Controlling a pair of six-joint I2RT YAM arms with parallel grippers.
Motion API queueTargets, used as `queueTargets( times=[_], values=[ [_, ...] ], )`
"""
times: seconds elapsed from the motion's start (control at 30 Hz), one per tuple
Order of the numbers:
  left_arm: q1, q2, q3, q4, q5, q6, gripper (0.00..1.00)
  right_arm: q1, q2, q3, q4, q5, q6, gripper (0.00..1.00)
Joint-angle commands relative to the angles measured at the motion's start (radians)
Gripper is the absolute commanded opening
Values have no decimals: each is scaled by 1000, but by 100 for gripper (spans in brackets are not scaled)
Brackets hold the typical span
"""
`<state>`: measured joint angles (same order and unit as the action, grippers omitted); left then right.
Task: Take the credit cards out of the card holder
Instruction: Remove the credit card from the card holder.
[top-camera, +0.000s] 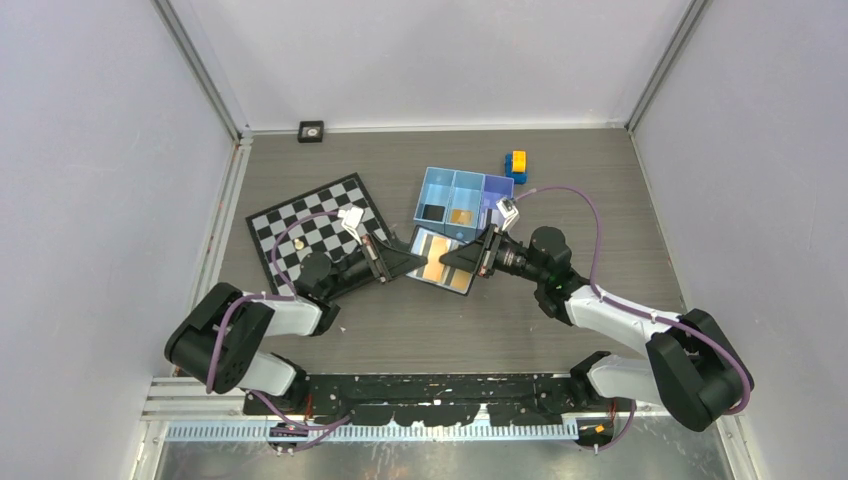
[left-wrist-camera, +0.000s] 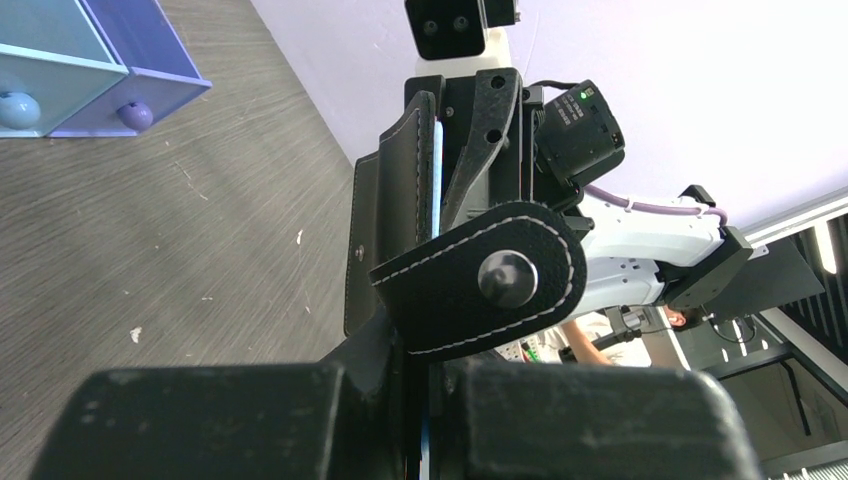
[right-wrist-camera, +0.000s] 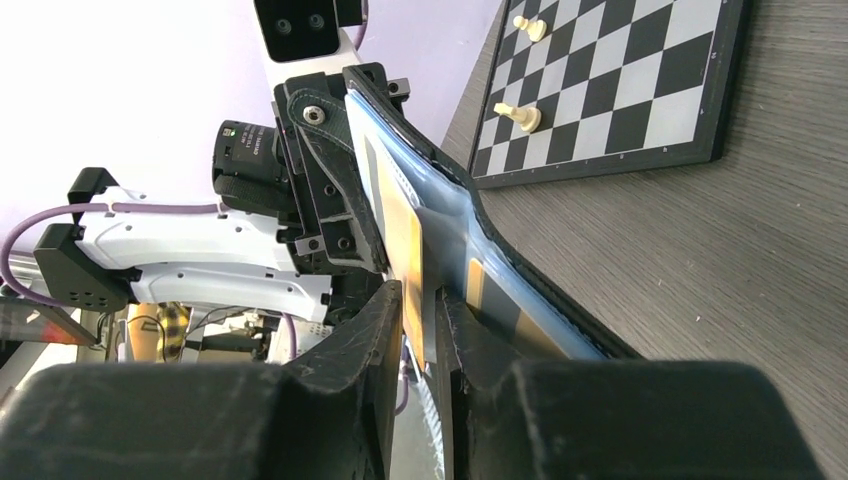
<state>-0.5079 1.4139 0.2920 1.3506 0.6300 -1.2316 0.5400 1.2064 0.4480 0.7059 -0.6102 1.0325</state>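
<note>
The black card holder (top-camera: 442, 262) hangs open above the table between both grippers, its pale bluish inner faces up. My left gripper (top-camera: 405, 262) is shut on its left edge. In the left wrist view the black case (left-wrist-camera: 400, 200) and its snap strap (left-wrist-camera: 500, 280) stand up from the shut fingers of the left gripper (left-wrist-camera: 427, 355). My right gripper (top-camera: 465, 258) is closing on the gold-orange card (right-wrist-camera: 406, 240), which sits in a sleeve; the right gripper (right-wrist-camera: 420, 295) is at its edge. Another card with gold and grey bands (right-wrist-camera: 500, 305) lies under the pale sleeve.
A light-blue three-compartment tray (top-camera: 455, 185) stands just behind the holder, with a small dark thing and a gold-brown thing inside. Yellow-and-blue toy blocks (top-camera: 516, 165) sit at its right. A chessboard (top-camera: 315, 225) with two pale pieces lies at the left.
</note>
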Motion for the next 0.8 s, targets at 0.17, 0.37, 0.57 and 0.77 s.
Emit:
queueTargets(
  times=[0.17,0.37,0.57,0.77],
  values=[
    [-11,25,49,81,23,-20,0,0,21,3,106,-31,31,5],
    [0,14,31,80,-1,-19,5,0,6,3,85,-22,20,16],
    [16,10,22,81,-5,-30,0,0,4,3,81,-23,16,24],
    [16,14,24,81,-4,-32,0,2,13,8,90,-38,12,26]
  ],
)
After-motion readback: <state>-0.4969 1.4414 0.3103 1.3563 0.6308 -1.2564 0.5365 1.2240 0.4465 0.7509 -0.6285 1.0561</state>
